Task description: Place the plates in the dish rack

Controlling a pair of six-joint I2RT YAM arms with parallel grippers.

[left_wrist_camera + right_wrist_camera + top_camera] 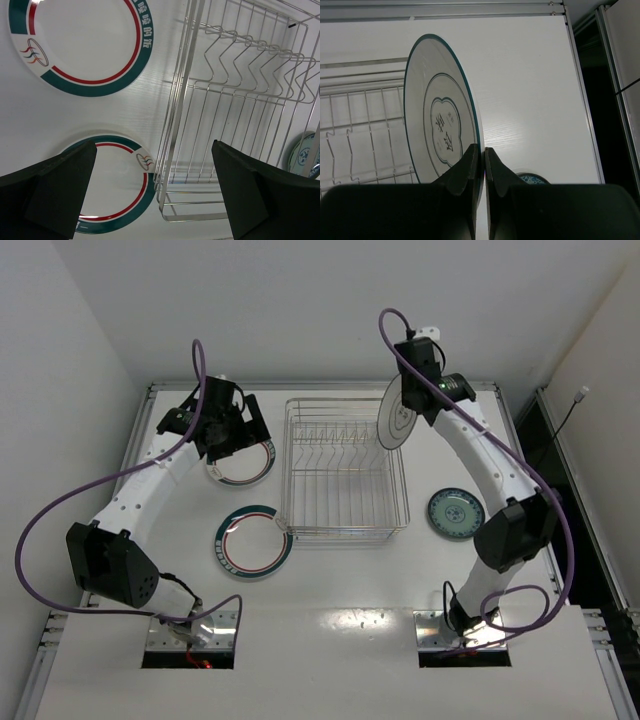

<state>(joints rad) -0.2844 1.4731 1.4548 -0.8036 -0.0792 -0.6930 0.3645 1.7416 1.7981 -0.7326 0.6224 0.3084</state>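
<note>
The dish rack [345, 475] stands mid-table with no plate in it. My right gripper [408, 405] is shut on the rim of the grey-rimmed plate [396, 420] and holds it upright above the rack's back right corner. In the right wrist view the fingers [470, 165] pinch that plate's [440, 120] edge. My left gripper [245, 430] is open and empty above a green-rimmed plate [240, 465] left of the rack. A second green-rimmed plate [252, 542] lies at the rack's front left corner. The teal plate [456, 514] lies right of the rack.
The left wrist view shows both green-rimmed plates [80, 45] [112, 185], the rack's corner and dividers [240, 100], and the teal plate [302, 155] beyond it. Walls enclose the table at the back and both sides.
</note>
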